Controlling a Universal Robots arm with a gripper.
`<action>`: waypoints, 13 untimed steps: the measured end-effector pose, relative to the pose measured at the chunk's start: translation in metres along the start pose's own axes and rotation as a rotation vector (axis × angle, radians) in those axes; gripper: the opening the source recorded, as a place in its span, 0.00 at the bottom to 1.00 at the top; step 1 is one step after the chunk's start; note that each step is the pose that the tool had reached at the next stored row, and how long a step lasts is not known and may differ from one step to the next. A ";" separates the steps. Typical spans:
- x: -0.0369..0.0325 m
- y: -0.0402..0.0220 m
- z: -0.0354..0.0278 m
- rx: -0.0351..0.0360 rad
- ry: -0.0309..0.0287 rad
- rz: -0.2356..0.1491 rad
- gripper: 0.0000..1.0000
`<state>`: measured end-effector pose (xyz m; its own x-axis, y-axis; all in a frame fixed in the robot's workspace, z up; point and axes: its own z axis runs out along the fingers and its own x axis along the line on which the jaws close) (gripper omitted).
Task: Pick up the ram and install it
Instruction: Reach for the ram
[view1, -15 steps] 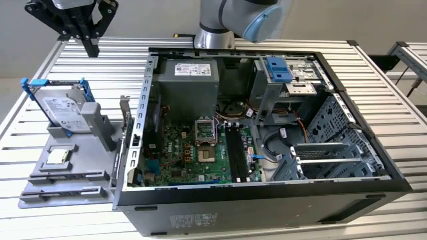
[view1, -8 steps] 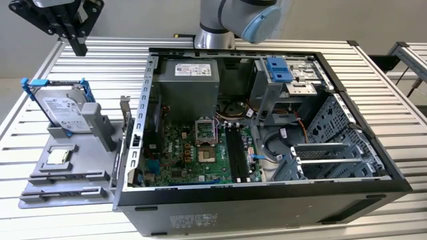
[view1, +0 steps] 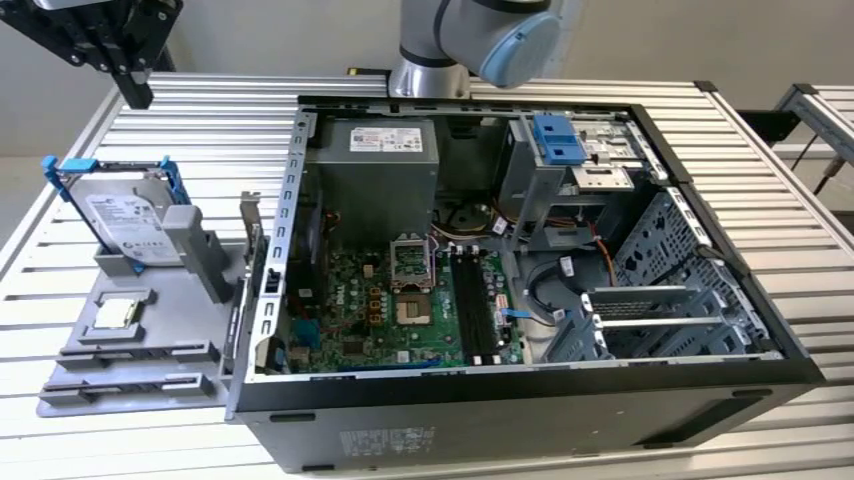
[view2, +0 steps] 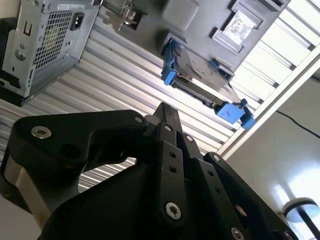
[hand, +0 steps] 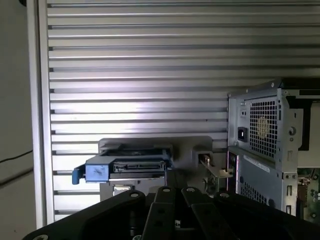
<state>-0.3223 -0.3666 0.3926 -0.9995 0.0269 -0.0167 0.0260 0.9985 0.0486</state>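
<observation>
Slatted aluminium table (view1: 200, 110) carries an open computer case (view1: 534, 420) lying on its side, with a grey tray (view1: 134, 370) just beside it at nine o'clock in the exterior view. That view looks into the case at the motherboard (view1: 374, 310) and its dark memory slots (view1: 467, 300), which neither wrist view reaches; they see the case from outside, at its vented power supply (hand: 260, 130). The gripper (view1: 134, 95) hangs high at eleven o'clock over bare table, well apart from the tray, its fingers drawn together to one tip with nothing between them; the second wrist view shows the same closed tip (view2: 164, 107). The ram (view1: 250, 228) appears to be in the long low holders at the tray's front, seen edge-on, so its chips and label cannot be made out; the second wrist view catches a cropped sliver of it (view2: 124, 12). On the tray a hard drive (view1: 120, 215) in a blue frame stands upright and a processor chip (view1: 118, 312) lies flat. The arm (view1: 454, 40) is cut off at twelve o'clock.
</observation>
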 end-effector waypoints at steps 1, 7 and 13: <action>0.0020 0.0007 0.0000 0.0000 0.0002 0.000 0.00; 0.0147 0.0040 -0.0001 0.0001 0.0004 0.000 0.00; 0.0211 0.0048 -0.0001 0.0000 0.0004 0.000 0.00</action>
<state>-0.3432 -0.3612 0.3926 -0.9995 0.0268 -0.0163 0.0260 0.9985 0.0486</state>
